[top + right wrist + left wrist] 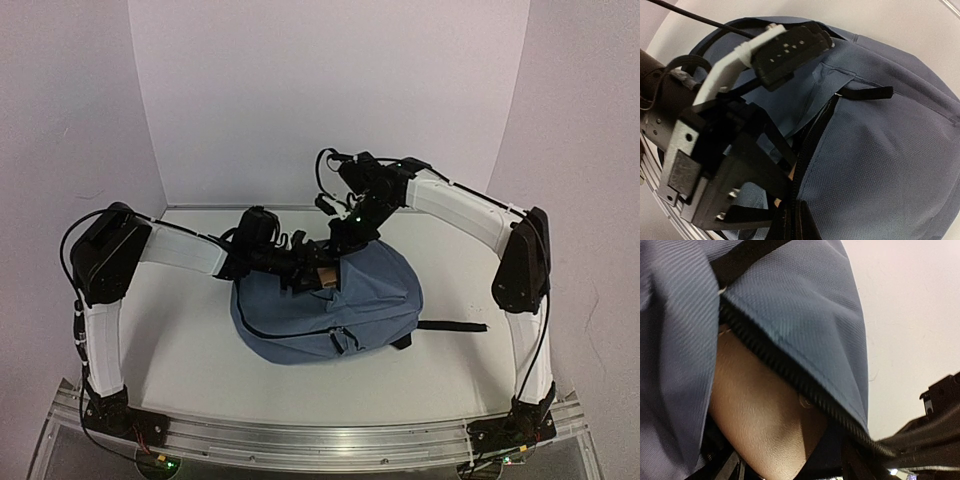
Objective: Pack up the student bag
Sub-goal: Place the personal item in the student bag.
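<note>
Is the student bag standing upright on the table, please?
No, the student bag lies flat on the table, its front pocket facing up.

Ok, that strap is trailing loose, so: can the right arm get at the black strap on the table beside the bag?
Probably yes: the strap lies bare on that arm's side. But the right pincer looks shut on the rim of the student bag and must let go first.
</note>
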